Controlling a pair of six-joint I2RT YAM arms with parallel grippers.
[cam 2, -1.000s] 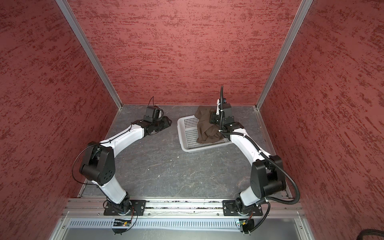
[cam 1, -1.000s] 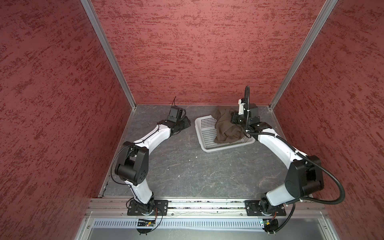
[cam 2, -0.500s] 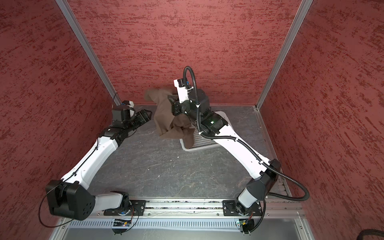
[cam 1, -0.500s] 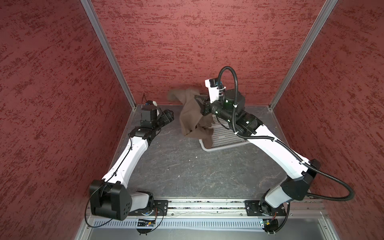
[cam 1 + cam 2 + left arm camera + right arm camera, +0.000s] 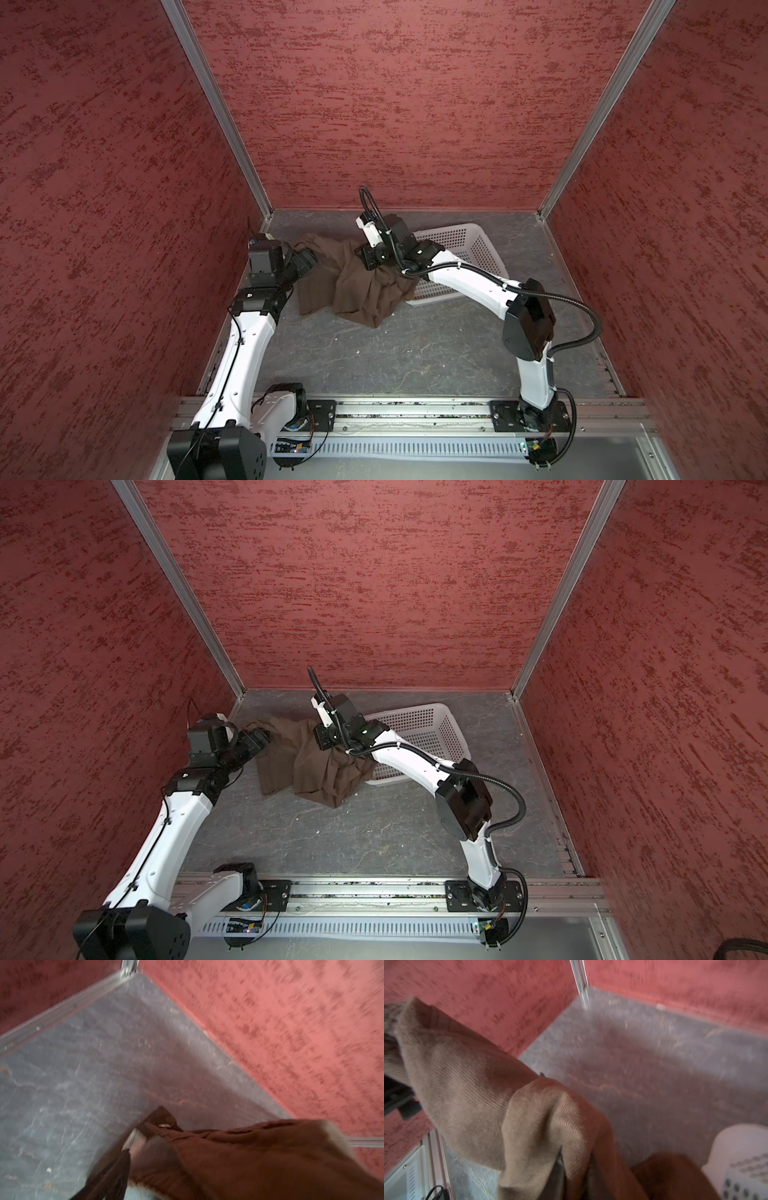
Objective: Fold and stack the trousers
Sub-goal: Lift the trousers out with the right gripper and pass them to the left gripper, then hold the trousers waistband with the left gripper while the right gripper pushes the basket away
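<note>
Toward the back left of the counter [image 5: 415, 353], between your two arms, the trousers [image 5: 349, 291] hang crumpled in the air, with one fold against the near corner of the white basket [image 5: 469, 249]. Your left gripper [image 5: 305, 259] sits at the cloth's left edge, close to the side wall [image 5: 124, 249]. Your right gripper [image 5: 365, 259] is against the cloth at its highest point, with the basket just behind that arm. Brown cloth drapes across both blurred wrist views, and your left gripper is wide open, the right one nearly closed. A metal button [image 5: 165, 1125] shows in the left wrist view.
</note>
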